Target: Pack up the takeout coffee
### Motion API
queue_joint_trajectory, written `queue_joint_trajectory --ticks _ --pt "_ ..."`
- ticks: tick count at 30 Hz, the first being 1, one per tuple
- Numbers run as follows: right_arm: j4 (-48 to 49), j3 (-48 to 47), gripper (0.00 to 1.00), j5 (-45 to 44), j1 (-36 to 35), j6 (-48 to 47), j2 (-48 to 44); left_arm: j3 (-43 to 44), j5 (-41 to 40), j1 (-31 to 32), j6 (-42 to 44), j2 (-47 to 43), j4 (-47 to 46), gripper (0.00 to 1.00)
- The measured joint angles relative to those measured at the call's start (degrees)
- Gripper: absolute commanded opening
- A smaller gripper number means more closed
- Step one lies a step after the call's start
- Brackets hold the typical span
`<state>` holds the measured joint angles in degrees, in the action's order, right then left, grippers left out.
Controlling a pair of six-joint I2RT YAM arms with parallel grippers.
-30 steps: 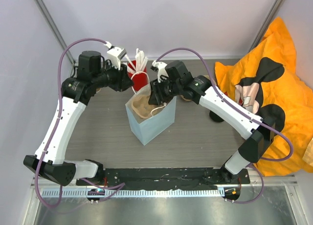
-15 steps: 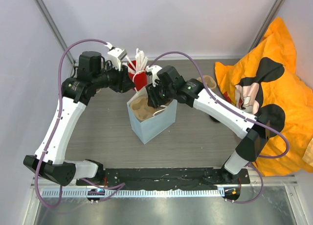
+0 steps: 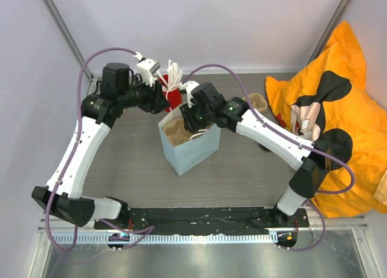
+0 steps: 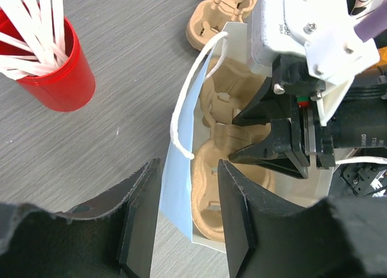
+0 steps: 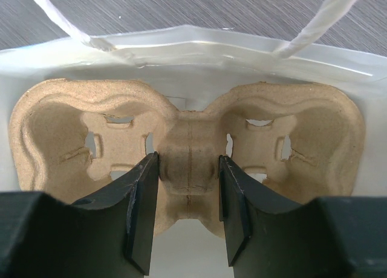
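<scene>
Takeout coffee (image 3: 257,100) carrier between right gripper's fingers (image 5: 142,211)

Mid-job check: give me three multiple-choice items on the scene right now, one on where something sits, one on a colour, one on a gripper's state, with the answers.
1. Where is the cup carrier that the right gripper reaches?
A. on the floor
B. inside the paper bag
C. on a shelf

2. What colour is the cup holding the white sticks?
A. blue
B. red
C. tan

3. How does the right gripper stand?
A. wide open, high above the bag
B. closed on nothing
C. closed on the carrier's middle ridge

Answers:
1. B: the right wrist view shows the bag's white walls around the carrier.
2. B: the left wrist view shows it plainly red.
3. C: it pinches the ridge from both sides.
</scene>
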<state>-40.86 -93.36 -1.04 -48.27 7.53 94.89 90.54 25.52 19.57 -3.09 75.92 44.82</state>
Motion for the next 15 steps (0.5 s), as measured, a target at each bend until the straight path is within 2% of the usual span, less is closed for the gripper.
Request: queue_joint_trajectory --ticks 15 --pt "-1.0 0.0 0.20 -2.6 -0.7 -1.5 0.1 -2.7 -2.2 0.2 0.5 2.5 -7.1 0.50"
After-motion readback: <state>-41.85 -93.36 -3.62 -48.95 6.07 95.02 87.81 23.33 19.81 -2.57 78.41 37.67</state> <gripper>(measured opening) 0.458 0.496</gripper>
